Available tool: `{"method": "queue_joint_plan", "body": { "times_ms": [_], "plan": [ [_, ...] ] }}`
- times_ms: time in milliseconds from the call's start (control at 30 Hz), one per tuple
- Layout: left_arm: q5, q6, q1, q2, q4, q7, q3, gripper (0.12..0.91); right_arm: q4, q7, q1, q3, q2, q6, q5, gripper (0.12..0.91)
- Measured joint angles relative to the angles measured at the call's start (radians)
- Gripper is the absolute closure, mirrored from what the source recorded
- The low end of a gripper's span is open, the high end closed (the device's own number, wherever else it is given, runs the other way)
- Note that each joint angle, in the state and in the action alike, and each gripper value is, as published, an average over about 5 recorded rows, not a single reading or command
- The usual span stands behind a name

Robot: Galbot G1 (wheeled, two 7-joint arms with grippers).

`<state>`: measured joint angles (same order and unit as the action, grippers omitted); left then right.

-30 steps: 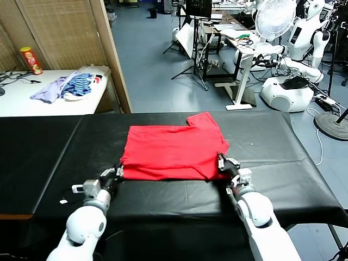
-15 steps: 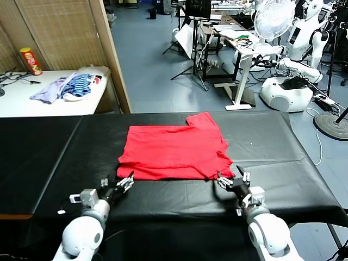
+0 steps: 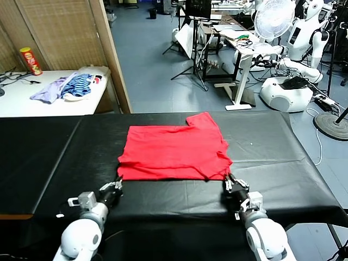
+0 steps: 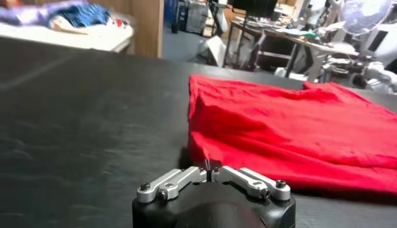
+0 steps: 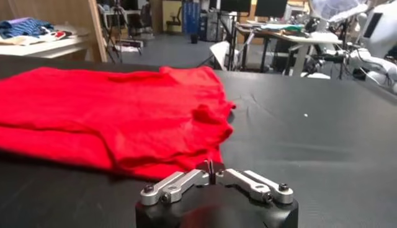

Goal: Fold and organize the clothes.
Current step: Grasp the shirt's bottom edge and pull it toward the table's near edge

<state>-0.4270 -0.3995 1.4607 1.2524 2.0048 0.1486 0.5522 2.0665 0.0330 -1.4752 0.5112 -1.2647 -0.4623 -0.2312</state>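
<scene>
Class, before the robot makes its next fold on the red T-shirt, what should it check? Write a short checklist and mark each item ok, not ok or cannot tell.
1. Red T-shirt lies flat on the black table: ok.
2. Left gripper at the near left corner, shut: ok.
3. Right gripper at the near right corner, shut: ok.
4. Cloth actually pinched in either gripper: cannot tell.
5. Near right edge smooth: not ok, it is rumpled.

Black table [image 3: 283, 157] — fan [image 3: 274, 19], garment heap [image 3: 68, 87]
</scene>
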Motion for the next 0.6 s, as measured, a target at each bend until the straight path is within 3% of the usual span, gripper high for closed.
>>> {"method": "queue_joint_plan", "body": {
  "times_ms": [167, 333, 433, 600],
  "plan": [
    [0.011, 0.001, 0.073, 0.011, 0.057, 0.005, 0.029, 0.904, 0.032, -0.006, -0.06, 0.005, 0.002, 0.003, -0.008, 0.892],
    [0.019, 0.007, 0.16, 0.01, 0.112, -0.005, 0.053, 0.888, 0.065, -0.008, -0.107, -0.004, -0.01, -0.018, -0.006, 0.697],
    [0.028, 0.005, 0.202, 0.005, 0.136, -0.005, 0.068, 0.782, 0.1, -0.006, -0.135, 0.005, -0.007, -0.04, -0.012, 0.546],
    [0.036, -0.011, 0.269, -0.013, 0.18, 0.008, 0.096, 0.498, 0.179, 0.005, -0.154, 0.039, 0.015, -0.071, -0.072, 0.292]
  ]
}}
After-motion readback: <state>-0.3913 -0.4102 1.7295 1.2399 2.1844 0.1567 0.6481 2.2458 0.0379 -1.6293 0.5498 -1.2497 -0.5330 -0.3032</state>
